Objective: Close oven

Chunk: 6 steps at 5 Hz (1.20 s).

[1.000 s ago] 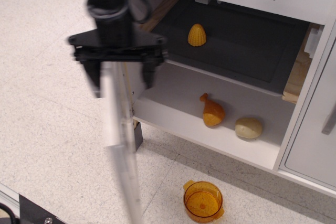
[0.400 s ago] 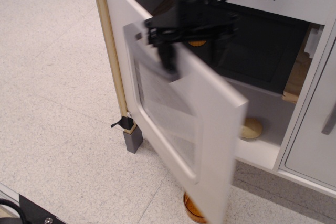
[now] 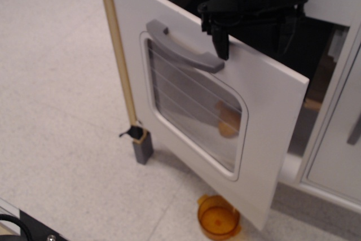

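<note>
Our tool [image 3: 254,40] straddles the top edge of the oven [image 3: 208,105] door, fingers spread apart. The door hangs partly ajar, its right edge well off the frame. An orange cup [image 3: 218,217] sits below.

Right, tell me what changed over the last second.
The oven door swung from wide open, edge-on to the camera, to nearly shut, window and handle now facing out. The gripper travelled right with it, along the door's top edge. The orange cup on the floor stayed put.
</note>
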### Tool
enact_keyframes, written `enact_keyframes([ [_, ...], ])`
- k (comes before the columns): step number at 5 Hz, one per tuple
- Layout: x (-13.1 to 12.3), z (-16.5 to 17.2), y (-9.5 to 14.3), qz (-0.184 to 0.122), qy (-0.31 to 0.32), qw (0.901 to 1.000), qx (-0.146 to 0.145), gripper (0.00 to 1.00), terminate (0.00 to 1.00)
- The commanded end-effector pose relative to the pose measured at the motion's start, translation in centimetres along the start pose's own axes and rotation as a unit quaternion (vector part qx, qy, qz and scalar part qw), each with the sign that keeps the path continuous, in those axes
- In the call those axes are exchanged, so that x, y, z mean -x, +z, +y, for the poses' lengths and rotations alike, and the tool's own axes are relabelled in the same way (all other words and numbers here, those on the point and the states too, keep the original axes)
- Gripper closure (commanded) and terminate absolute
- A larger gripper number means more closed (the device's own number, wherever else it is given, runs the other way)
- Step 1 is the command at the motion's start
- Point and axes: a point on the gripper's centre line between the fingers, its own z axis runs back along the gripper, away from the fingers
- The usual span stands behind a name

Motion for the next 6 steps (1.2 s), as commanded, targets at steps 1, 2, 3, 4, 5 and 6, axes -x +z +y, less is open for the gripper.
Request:
enact_keyframes([
  [1, 2.7, 2.2, 4.5, 0.003, -0.102, 0.9946, 0.022, 0.00, 0.00],
  [2, 4.3, 3.9, 1.8, 0.019, -0.161, 0.9868, -0.003, 0.00, 0.00],
  [3, 4.7, 3.6, -0.8, 0.019, -0.175, 0.9842, -0.013, 0.00, 0.00],
  [4, 4.7, 2.1, -2.7, 0.013, -0.189, 0.9817, 0.012, 0.00, 0.00],
  [5, 4.0, 0.6, -3.9, 0.013, -0.200, 0.9788, 0.039, 0.00, 0.00],
  [6, 3.1, -0.5, -4.7, 0.010, -0.182, 0.9820, 0.048, 0.00, 0.00],
])
